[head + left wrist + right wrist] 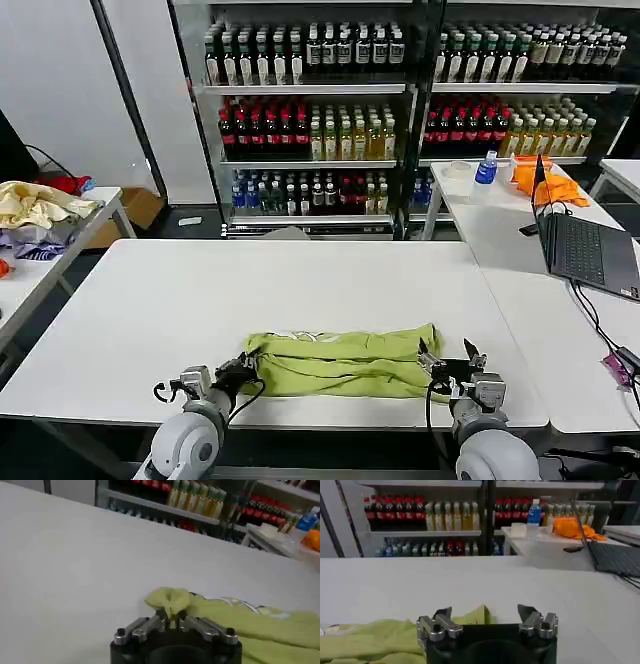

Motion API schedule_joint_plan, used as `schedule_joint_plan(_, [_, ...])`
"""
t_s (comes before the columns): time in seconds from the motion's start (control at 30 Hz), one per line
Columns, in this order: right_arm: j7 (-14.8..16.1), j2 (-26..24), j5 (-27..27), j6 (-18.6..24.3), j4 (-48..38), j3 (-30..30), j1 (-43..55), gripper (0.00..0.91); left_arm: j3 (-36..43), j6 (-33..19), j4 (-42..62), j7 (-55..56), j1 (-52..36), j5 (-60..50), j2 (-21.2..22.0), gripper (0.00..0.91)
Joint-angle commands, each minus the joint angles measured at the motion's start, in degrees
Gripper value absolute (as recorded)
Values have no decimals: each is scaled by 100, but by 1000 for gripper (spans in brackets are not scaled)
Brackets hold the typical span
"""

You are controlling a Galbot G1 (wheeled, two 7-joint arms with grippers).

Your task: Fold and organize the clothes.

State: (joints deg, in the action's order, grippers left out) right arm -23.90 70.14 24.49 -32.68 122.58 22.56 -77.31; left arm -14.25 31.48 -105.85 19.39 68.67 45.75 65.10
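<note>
A lime-green T-shirt point(345, 362) lies bunched in a long strip near the front edge of the white table point(270, 290), a sliver of white print showing along its far side. My left gripper point(240, 372) is shut on the shirt's left end; in the left wrist view a tuft of the T-shirt point(170, 600) pokes up between my left gripper point(171, 619). My right gripper point(450, 357) stands open at the shirt's right end, fingers spread. In the right wrist view a corner of the T-shirt point(475, 616) lies in front of my right gripper point(484, 614), not pinched.
A second white table on the right carries a laptop point(585, 240), cables, an orange cloth point(548, 185) and a water bottle point(486, 168). A table on the left holds a cream and red cloth heap point(35, 205). Shelves of drink bottles point(400, 100) stand behind.
</note>
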Motion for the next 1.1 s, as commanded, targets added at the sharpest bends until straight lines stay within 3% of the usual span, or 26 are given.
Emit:
schedule_joint_plan(0.03, [-7,-8,-1,3,28,23,-19,907,-510,94,-71,28,-23,463,-338,20])
schedule_joint_plan(0.63, [-34,-21,53,53,247,212,-202,907,-1760,162,65,2,-488,1854,-1980,20])
schedule_joint_plan(0.77, [-33,-20,19,56,278,202,-218,907,-1805,168,-245,100,-555,2347,-2003,20])
schedule_joint_plan(1.1, [-8,-15,-128,90,301,149,-353,907,-1118,164,-1290,203,-329,3206,-1313,20])
